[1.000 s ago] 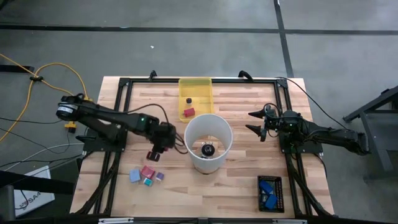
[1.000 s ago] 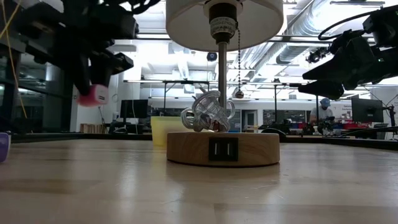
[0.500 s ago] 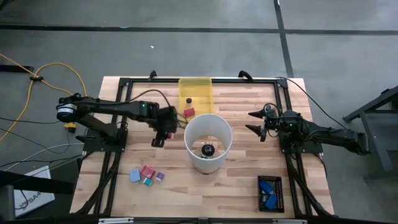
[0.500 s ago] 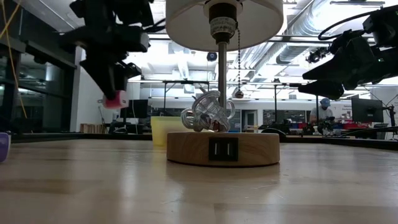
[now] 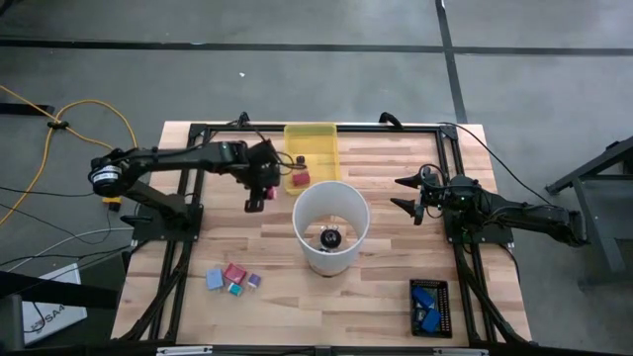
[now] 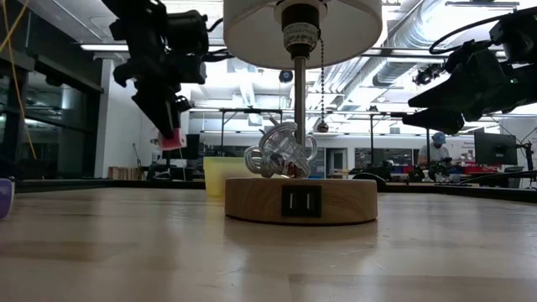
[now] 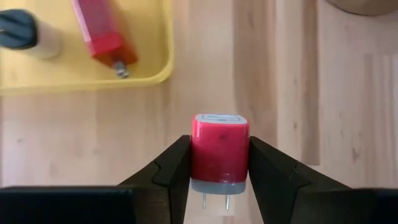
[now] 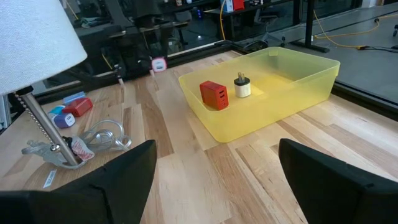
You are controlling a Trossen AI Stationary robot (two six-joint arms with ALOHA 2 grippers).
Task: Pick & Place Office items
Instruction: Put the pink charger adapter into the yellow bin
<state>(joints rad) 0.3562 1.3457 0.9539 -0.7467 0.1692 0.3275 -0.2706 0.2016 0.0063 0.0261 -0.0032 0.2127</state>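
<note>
My left gripper hovers above the table just left of the yellow tray, shut on a small pink plug block, which also shows in the low view. The tray holds a red block and a small white piece. Several tiny pink, purple and blue pieces lie near the table's front left. Two bright-blue pieces lie in a black holder at the front right. My right gripper waits open above the table's right side. My left gripper pinches the pink plug block by its two opposite side faces between the two fingers. The fingers come from above, pointing down. The block's two metal prongs point back toward the wrist. The block is lifted clear of the table, at the fingers' free ends.
A white lamp with a wide shade stands mid-table on a round wooden base, with a coiled cable at its foot. A black frame runs round the table's edges. Bare wood lies between the lamp and the yellow tray.
My left gripper has carried the pink block from near the lamp's left side toward the table's far edge, coming up beside the yellow tray. It has stayed shut on the block. The right arm has kept still.
</note>
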